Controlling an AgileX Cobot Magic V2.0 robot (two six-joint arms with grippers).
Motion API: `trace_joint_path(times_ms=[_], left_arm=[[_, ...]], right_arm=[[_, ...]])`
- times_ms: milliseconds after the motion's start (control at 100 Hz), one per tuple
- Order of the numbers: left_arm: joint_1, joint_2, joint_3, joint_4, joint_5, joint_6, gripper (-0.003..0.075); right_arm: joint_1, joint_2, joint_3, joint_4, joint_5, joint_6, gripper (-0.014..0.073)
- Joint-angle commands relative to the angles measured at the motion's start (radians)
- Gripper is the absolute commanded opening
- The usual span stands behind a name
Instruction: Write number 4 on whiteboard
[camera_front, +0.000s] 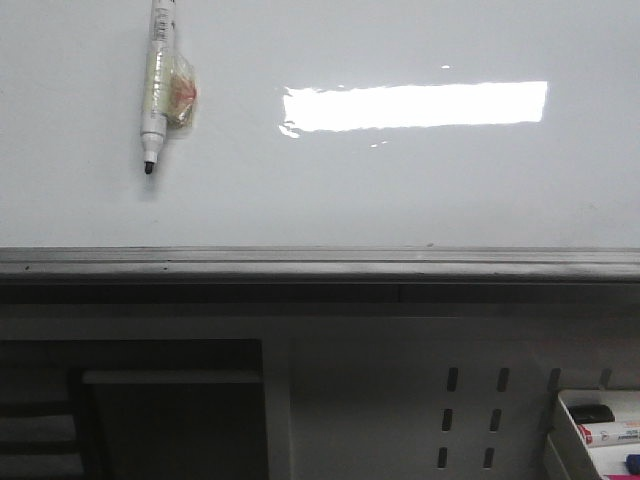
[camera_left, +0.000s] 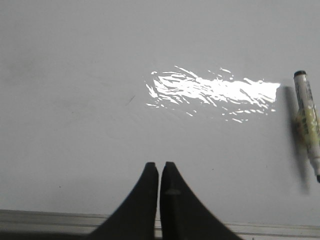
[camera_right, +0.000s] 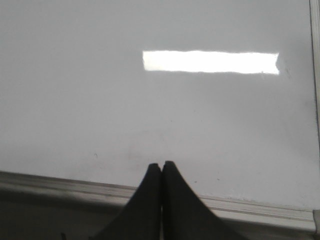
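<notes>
The whiteboard (camera_front: 400, 190) fills the upper front view, glossy white with a bright light reflection and a grey bottom rail (camera_front: 320, 263). No number 4 shows on it. A white marker pen (camera_front: 157, 80) with a black tip hangs at the board's upper left, tip down; it also shows in the left wrist view (camera_left: 307, 127). My left gripper (camera_left: 159, 164) is shut and empty, close to the board (camera_left: 100, 100) just above the rail. My right gripper (camera_right: 162, 163) is shut and empty, near the rail in front of the board (camera_right: 150, 115). Neither gripper shows in the front view.
Below the rail is a perforated grey panel (camera_front: 470, 415). A white tray (camera_front: 600, 425) with markers stands at the lower right. A dark opening (camera_front: 130, 410) lies at the lower left. The board's right frame edge (camera_right: 315, 75) shows in the right wrist view.
</notes>
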Motion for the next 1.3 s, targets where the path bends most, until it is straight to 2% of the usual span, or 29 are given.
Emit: trace_joint_path(times_ms=[0, 90, 150, 190, 240, 400, 540, 670, 780, 890, 940, 990, 1031, 1091, 1151, 1201, 1241, 1291], left_arm=[[0.001, -0.028, 0.026, -0.118, -0.08, -0.013, -0.002], [0.001, -0.028, 0.026, -0.294, -0.094, -0.013, -0.002], [0.001, -0.028, 0.025, -0.436, -0.094, -0.013, -0.002], [0.001, -0.028, 0.022, -0.5, -0.094, -0.013, -0.002], [0.001, -0.028, 0.016, -0.552, -0.092, -0.013, -0.002], [0.001, -0.023, -0.075, -0.522, 0.008, 0.003, -0.002], [0.001, 0.066, -0.231, -0.353, 0.144, 0.025, -0.002], [0.001, 0.229, -0.396, -0.23, 0.286, 0.034, -0.002], [-0.004, 0.364, -0.499, -0.219, 0.369, 0.124, -0.002], [-0.004, 0.459, -0.565, -0.224, 0.397, 0.126, -0.002], [-0.004, 0.499, -0.582, -0.241, 0.407, 0.131, -0.002], [-0.004, 0.526, -0.589, -0.283, 0.409, 0.164, -0.0009], [-0.004, 0.543, -0.592, -0.342, 0.411, 0.204, 0.002], [-0.004, 0.569, -0.592, -0.449, 0.409, 0.291, 0.0092], [-0.004, 0.596, -0.592, -0.548, 0.409, 0.368, 0.0211], [-0.004, 0.619, -0.592, -0.635, 0.412, 0.442, 0.0321], [-0.004, 0.641, -0.592, -0.719, 0.416, 0.502, 0.0419], [-0.004, 0.668, -0.592, -0.793, 0.424, 0.561, 0.047]], right_arm=[[-0.006, -0.02, 0.022, 0.093, -0.115, -0.005, -0.0072], [-0.006, -0.02, 0.022, 0.218, -0.136, -0.005, -0.0072], [-0.006, -0.02, 0.022, 0.361, -0.143, -0.005, -0.0072], [-0.006, -0.02, 0.022, 0.465, -0.147, -0.005, -0.0072], [-0.006, -0.02, 0.018, 0.535, -0.15, -0.005, -0.0072], [-0.006, -0.003, -0.079, 0.501, 0.004, -0.029, -0.0053], [-0.006, 0.113, -0.218, 0.41, 0.146, -0.058, -0.0053], [-0.006, 0.284, -0.346, 0.37, 0.26, -0.065, -0.0054], [-0.006, 0.414, -0.433, 0.37, 0.298, -0.067, -0.0054], [-0.006, 0.495, -0.488, 0.37, 0.336, -0.067, -0.0052], [-0.006, 0.523, -0.505, 0.37, 0.356, -0.067, -0.0032], [-0.006, 0.542, -0.516, 0.37, 0.369, -0.069, 0.0029], [-0.006, 0.55, -0.524, 0.372, 0.374, -0.069, 0.0093], [-0.006, 0.562, -0.531, 0.374, 0.374, -0.069, 0.0251], [-0.006, 0.564, -0.534, 0.374, 0.367, -0.069, 0.0407], [-0.006, 0.564, -0.534, 0.374, 0.367, -0.069, 0.0474], [-0.006, 0.564, -0.534, 0.374, 0.367, -0.069, 0.0491], [-0.006, 0.564, -0.534, 0.374, 0.367, -0.069, 0.049]])
